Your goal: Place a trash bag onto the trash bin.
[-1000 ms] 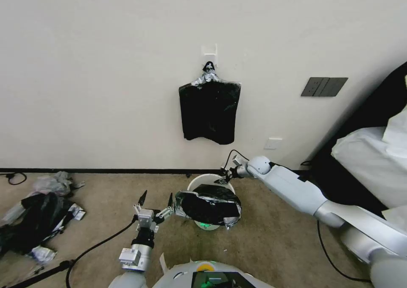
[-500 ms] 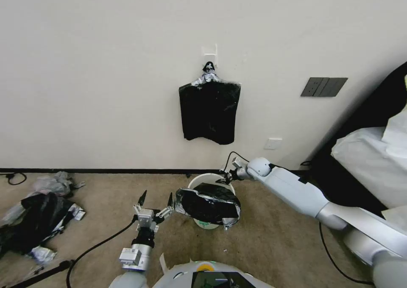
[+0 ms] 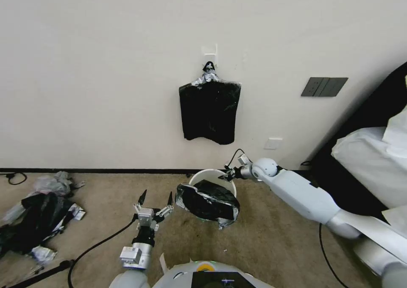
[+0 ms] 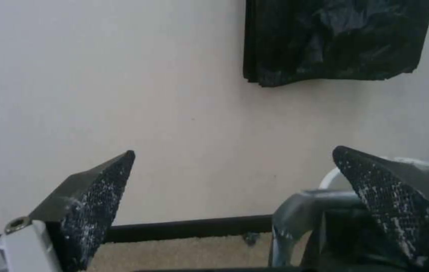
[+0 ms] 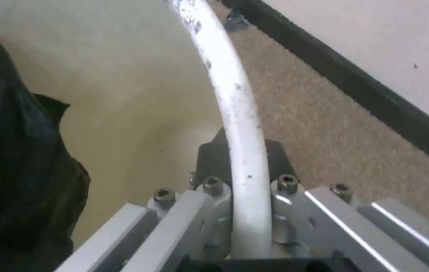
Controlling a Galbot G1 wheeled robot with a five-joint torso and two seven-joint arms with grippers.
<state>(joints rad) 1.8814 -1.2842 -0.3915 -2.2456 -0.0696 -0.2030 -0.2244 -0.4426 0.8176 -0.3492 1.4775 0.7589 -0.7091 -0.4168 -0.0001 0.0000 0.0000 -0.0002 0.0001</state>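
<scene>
The pale cream trash bin (image 3: 206, 177) stands on the carpet by the wall. My right gripper (image 3: 226, 177) is shut on its far-right rim, and in the right wrist view the white rim (image 5: 239, 113) runs between the closed fingers of my right gripper (image 5: 242, 151). The glossy black trash bag (image 3: 207, 201) is draped over the bin's near side and partly tucked inside (image 5: 13, 151). My left gripper (image 3: 156, 197) is open just left of the bag's silvery edge, holding nothing. In the left wrist view the bag (image 4: 325, 226) sits behind one finger (image 4: 386, 200) of my left gripper (image 4: 233, 150).
A flat bundle of black bags (image 3: 210, 110) hangs from a wall hook above the bin. A heap of black and grey litter (image 3: 38, 211) lies far left. White bedding (image 3: 373, 152) is at the right. A black cable (image 3: 97, 245) crosses the carpet.
My right arm has drawn the bin to the right and slightly toward the wall. The bag hardly moved and is still right beside the left gripper, which stayed put.
</scene>
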